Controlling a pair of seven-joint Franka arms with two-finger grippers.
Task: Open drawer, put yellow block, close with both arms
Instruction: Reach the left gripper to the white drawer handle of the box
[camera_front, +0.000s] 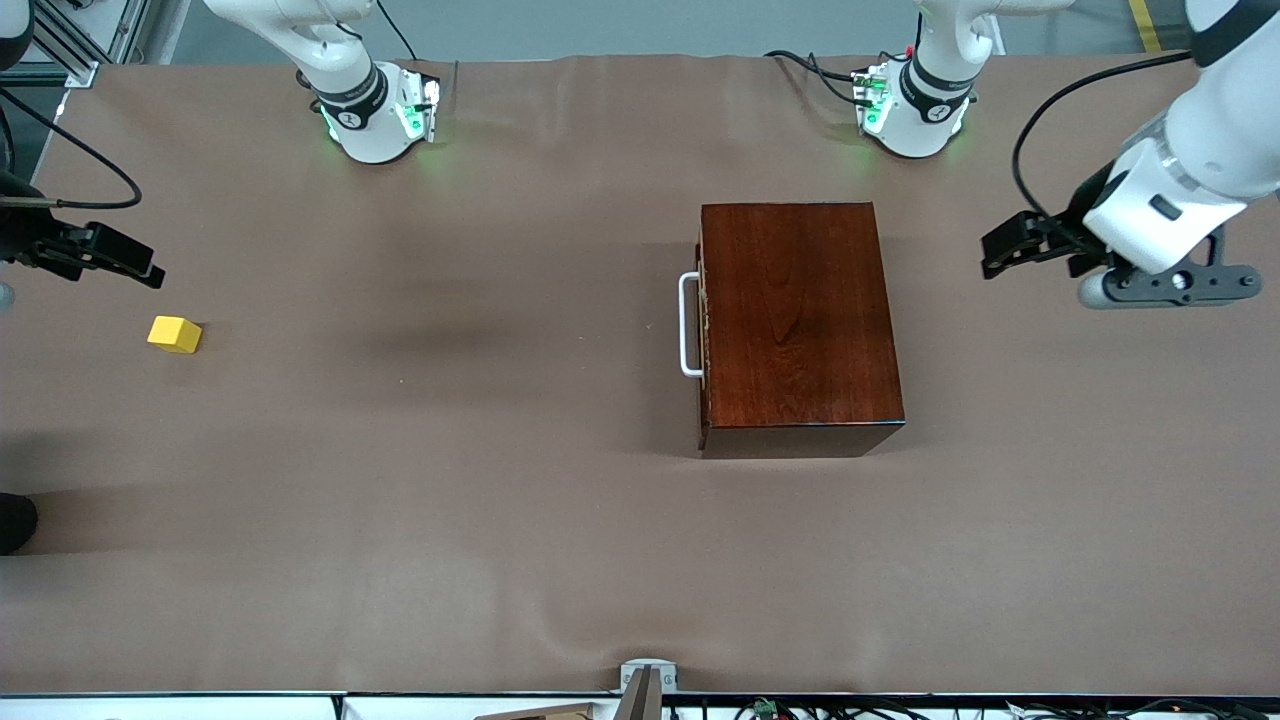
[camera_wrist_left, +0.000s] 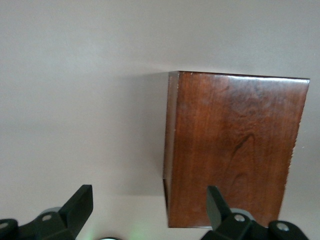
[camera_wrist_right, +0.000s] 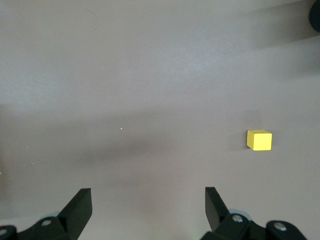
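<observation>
Brown cloth-covered table, glossy reddish-brown wooden box with white U-shaped handle, small yellow cube toward the right arm's end

The table is covered in plain dull brown. The box is glossy reddish-brown with dark wood grain; its handle is white. The block is plain yellow. The 2 arms are white with dark grey joints, black tools and green-lit bases.

My arms are white with dark grey joint bands, round bases glowing green, black cables looping along them, each ending in a black two-finger gripper.
</observation>
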